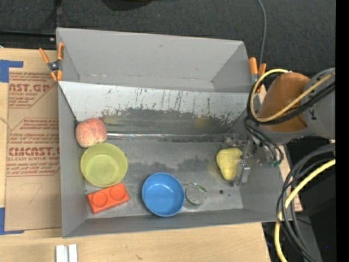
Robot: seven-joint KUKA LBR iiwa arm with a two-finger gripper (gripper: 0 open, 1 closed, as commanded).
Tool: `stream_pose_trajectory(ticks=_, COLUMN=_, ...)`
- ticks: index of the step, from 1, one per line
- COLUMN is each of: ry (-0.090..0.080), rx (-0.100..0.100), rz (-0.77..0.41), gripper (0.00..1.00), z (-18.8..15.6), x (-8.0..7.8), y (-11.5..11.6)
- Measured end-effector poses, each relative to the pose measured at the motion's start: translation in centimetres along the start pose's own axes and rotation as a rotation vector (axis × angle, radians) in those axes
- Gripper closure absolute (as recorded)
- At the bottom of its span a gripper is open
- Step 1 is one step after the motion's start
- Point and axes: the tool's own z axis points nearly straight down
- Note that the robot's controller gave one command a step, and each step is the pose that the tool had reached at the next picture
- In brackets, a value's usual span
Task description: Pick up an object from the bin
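Nearest the front wall of the bin (163,59) sits a blue bowl (162,194). An orange two-stud brick (107,197) lies to its left, and a small clear cup (194,194) lies just beside it on its right. Behind the blue bowl and to the left stands a yellow-green bowl (103,164). Behind and to its right, well apart from it, lies a yellow pear-shaped thing (227,162).

The jaws are down on the bin floor against that pear's right side, farther right of the blue bowl again. I cannot tell how far open they are, or whether anything is between them. Farthest back, behind the yellow-green bowl and far left of the blue one, rests a pink peach-like ball (90,132).

This looks like the closing-in step, with nothing lifted yet. The next move calls for getting the jaws squarely about the pear before squeezing. It is rounded and could well roll or slip sideways.
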Motion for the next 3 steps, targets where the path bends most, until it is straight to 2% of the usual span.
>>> stream_pose_trajectory(ticks=1, ry=-0.005, rx=0.002, rz=-0.043, gripper=0.0, z=-0.07, x=-0.01, y=-0.08)
stream_pose_trajectory(ticks=2, ry=-0.002, rx=0.0, rz=0.0, gripper=1.0, z=0.02, x=-0.06, y=0.08)
stream_pose_trajectory(ticks=3, ry=-0.002, rx=0.0, rz=0.0, gripper=1.0, z=0.02, x=-0.06, y=0.08)
